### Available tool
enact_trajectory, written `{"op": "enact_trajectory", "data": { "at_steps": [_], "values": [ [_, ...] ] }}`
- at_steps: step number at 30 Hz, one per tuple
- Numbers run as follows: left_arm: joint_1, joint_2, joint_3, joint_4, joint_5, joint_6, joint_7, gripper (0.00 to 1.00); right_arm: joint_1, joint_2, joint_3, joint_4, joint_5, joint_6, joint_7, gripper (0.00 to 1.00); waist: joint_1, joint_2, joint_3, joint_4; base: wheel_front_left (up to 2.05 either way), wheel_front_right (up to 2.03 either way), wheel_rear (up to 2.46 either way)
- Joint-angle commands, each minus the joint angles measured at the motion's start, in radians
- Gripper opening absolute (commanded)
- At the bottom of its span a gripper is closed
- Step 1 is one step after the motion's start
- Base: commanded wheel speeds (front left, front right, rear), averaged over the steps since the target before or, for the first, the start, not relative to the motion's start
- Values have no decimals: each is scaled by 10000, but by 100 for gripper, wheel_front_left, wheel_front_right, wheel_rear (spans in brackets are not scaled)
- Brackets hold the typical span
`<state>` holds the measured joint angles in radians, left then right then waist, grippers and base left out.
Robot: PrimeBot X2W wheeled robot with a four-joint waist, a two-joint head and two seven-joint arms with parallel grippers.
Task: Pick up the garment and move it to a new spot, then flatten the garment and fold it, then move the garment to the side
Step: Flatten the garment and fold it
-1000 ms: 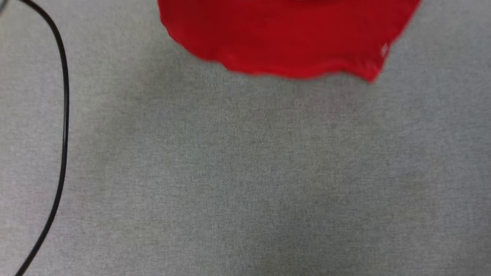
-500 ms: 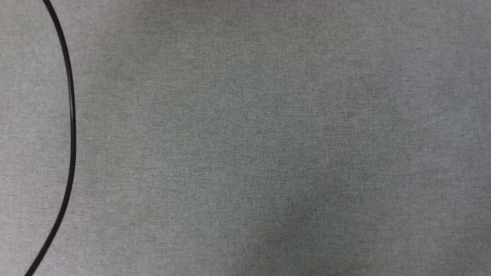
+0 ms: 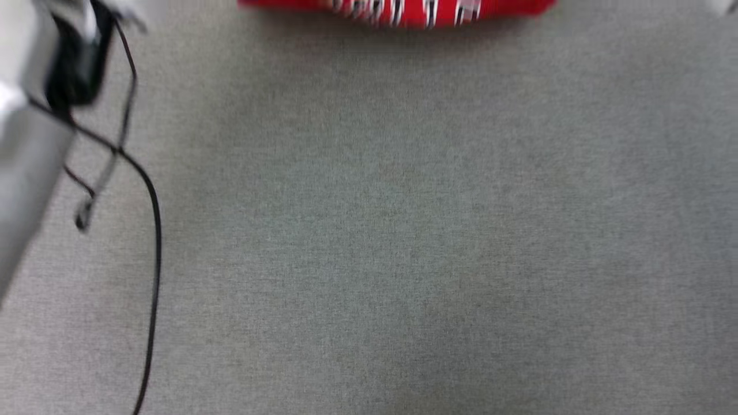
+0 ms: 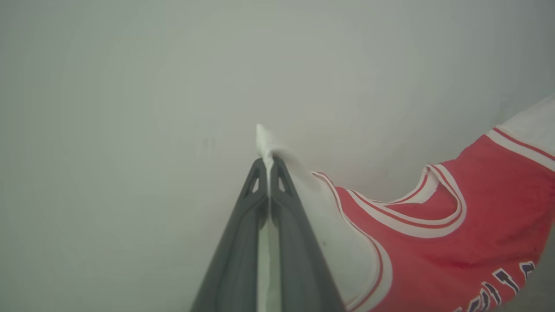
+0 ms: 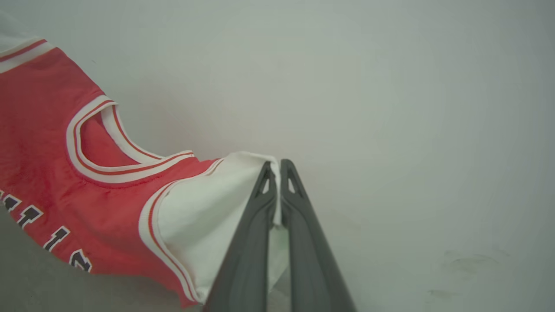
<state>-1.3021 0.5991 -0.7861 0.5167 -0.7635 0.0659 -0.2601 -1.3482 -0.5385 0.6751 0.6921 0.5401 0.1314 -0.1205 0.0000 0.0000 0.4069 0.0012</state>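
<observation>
The garment (image 4: 451, 242) is a red jersey T-shirt with white sleeves, striped trim and black letters. My left gripper (image 4: 269, 164) is shut on the edge of one white sleeve, with a tuft of cloth sticking out past the tips. My right gripper (image 5: 277, 167) is shut on the other white sleeve of the garment (image 5: 56, 173). The shirt hangs stretched between them, its neckline sagging. In the head view a strip of the garment (image 3: 403, 10) with lettering shows at the top edge, above the grey cloth surface (image 3: 380, 230).
A pale forearm (image 3: 26, 173) with a dark wrist part (image 3: 78, 63) stands at the left edge of the head view, and a thin black cable (image 3: 154, 242) curves down from it. Both wrist views look onto a plain pale wall.
The head view has shifted. The red cloth left the picture half a second ago and now shows again at the top edge, lettered side in view. The left forearm has come into view.
</observation>
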Motion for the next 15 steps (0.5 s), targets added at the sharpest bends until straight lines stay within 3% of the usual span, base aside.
{"op": "enact_trajectory", "data": {
  "at_steps": [1, 11, 15],
  "values": [
    [610, 95, 155, -286, 62, 115, -71, 0, 484, -109, 93, -146, 161, -16, -131, 0, 0, 0, -442, -39, 0, 0, 0],
    [5962, 501, 1077, -2641, -102, 1221, -60, 0, 4481, -652, 630, -1722, 865, -15, -331, 0, 0, 0, -1884, -126, 0, 0, 0],
    [7872, 580, 1369, -3043, -290, 1390, -51, 0, 6238, -747, 617, -2226, 902, -15, -230, 0, 0, 0, -2415, -176, 0, 0, 0]
  ]
}}
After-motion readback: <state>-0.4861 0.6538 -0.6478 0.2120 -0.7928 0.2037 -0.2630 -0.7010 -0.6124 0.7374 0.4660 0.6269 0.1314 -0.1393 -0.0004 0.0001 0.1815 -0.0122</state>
